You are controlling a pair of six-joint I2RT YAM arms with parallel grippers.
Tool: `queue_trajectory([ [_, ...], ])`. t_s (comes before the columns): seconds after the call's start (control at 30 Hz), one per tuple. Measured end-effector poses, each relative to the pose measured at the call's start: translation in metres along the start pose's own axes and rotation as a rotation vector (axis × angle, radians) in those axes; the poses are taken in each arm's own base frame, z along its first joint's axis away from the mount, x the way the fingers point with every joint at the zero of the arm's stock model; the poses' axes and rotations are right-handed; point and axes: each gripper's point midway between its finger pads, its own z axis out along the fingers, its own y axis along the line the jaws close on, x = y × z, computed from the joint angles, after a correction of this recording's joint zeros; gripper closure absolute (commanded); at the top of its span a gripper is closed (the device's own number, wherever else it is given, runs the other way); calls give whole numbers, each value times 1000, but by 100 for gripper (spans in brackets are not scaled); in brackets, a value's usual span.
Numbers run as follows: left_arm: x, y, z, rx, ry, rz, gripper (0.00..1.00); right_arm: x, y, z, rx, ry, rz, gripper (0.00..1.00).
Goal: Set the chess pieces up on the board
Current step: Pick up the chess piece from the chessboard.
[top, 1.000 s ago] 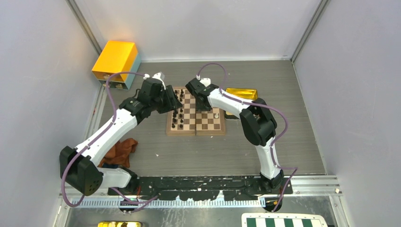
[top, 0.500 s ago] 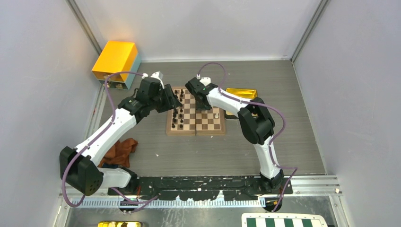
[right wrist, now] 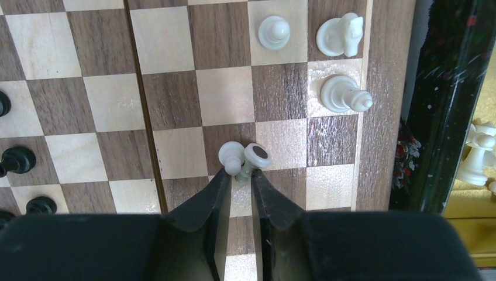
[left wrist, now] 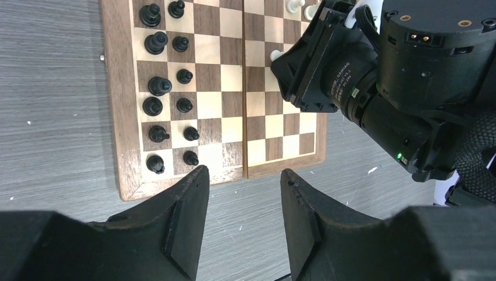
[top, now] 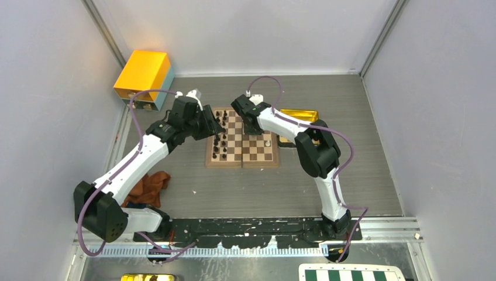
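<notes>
The right gripper (right wrist: 240,172) pinches a tilted white pawn (right wrist: 231,156) between narrow jaws, low over the board (right wrist: 175,88). The left gripper (left wrist: 243,174) hangs part-open, holding nothing, at the board's edge, where black pieces (left wrist: 153,86) fill two files.

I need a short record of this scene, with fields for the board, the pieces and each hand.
chessboard: wooden, lying flat, centre seam visible
black pieces: two rows standing along one side
white pieces: three near the opposite side, others in the gold tray
left hand: open, empty, at the board's edge
right hand: shut on a tilted white pawn over the board
</notes>
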Motion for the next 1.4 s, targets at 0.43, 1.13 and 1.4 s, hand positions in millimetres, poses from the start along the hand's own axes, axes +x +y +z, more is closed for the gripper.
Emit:
queue_trajectory([
  [0.43, 3, 4, 1, -2, 6, -3, 50, 0, -2, 2, 10, -7, -1, 94],
  [1.13, 2, -3, -5, 39, 9, -23, 45, 10, -25, -59, -121, -22, -116, 99],
  [1.4, 1, -17, 4, 146, 84, -155, 45, 19, -10, -116, -407, -50, -155, 99],
])
